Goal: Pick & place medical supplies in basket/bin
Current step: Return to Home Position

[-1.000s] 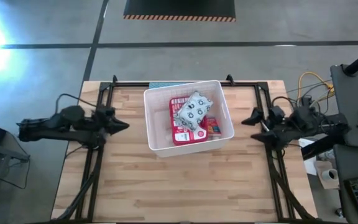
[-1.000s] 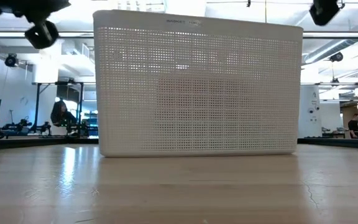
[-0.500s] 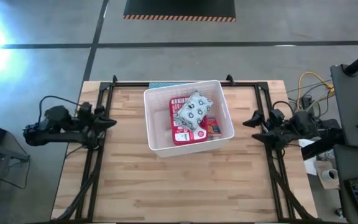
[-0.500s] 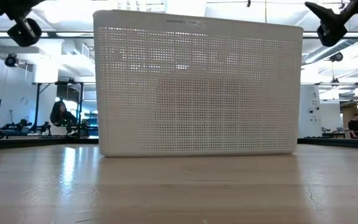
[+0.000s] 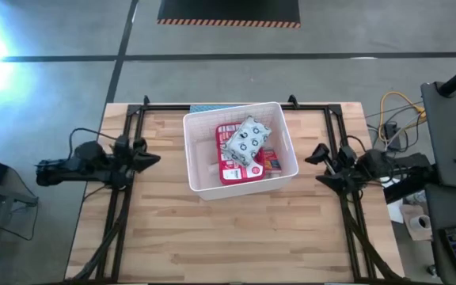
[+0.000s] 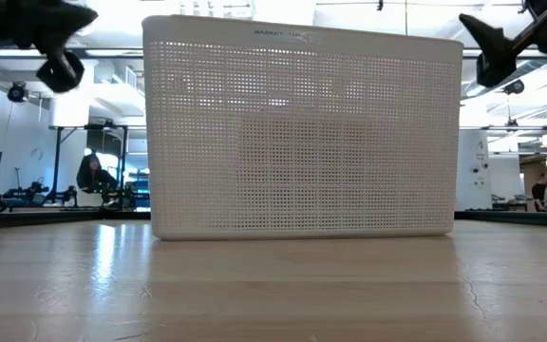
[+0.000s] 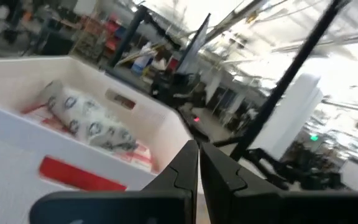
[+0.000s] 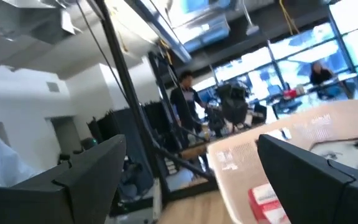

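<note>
"Anything left to pack?"

"No loose supplies that I can see on the worktop (image 5: 236,237). The white basket (image 5: 236,108) sits midway along the far edge, holding the red first-aid case (image 5: 229,168), the pale patterned pack (image 5: 246,140) on top of it and a red-white box (image 5: 271,162)."

"And the arms?"

"The left gripper (image 5: 152,157) is at the left edge, fingers pressed together, empty. The right gripper (image 5: 317,164) is at the right edge, fingers spread wide. I'd say only parking remains."

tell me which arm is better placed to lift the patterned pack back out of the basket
Probably right: the right gripper is open and nearer the basket rim; the left gripper is shut. The patterned pack lies on top.
</note>
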Tool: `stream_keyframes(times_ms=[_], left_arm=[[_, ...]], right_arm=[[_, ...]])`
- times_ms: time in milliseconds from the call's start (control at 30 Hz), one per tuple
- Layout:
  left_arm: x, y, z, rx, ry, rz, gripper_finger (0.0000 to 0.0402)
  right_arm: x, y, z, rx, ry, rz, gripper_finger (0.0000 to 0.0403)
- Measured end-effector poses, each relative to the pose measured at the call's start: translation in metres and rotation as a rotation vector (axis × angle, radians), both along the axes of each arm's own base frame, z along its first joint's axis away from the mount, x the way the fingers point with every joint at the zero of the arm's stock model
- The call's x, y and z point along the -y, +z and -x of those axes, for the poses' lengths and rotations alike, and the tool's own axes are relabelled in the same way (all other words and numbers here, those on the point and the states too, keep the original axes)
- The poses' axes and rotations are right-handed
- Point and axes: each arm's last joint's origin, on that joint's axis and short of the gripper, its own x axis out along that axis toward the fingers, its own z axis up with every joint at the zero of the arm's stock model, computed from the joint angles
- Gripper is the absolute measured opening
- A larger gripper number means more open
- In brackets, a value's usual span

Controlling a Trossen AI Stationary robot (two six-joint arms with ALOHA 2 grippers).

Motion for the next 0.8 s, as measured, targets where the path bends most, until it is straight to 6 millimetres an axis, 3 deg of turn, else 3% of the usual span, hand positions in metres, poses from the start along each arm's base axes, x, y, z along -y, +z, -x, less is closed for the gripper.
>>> stream_keyframes(times_ms=[233, 500, 600, 800], left_arm=[[-0.002, -0.010, -0.004, -0.029, 0.061, 0.007, 0.0000], [-0.005, -0.042, -0.014, -0.135, 0.158, 0.068, 0.0000], [-0.005, -0.045, -0.015, -0.131, 0.154, 0.138, 0.0000], [-0.005, -0.051, -0.018, -0.157, 0.158, 0.137, 0.0000]], right_arm=[[0.000, -0.010, -0.004, -0.024, -0.018, 0.038, 0.0354], [-0.001, -0.027, -0.008, -0.213, -0.024, 0.094, 0.0354], [-0.001, -0.039, -0.010, -0.326, -0.007, 0.047, 0.0354], [-0.002, -0.039, -0.011, -0.333, 0.002, 0.011, 0.0354]])
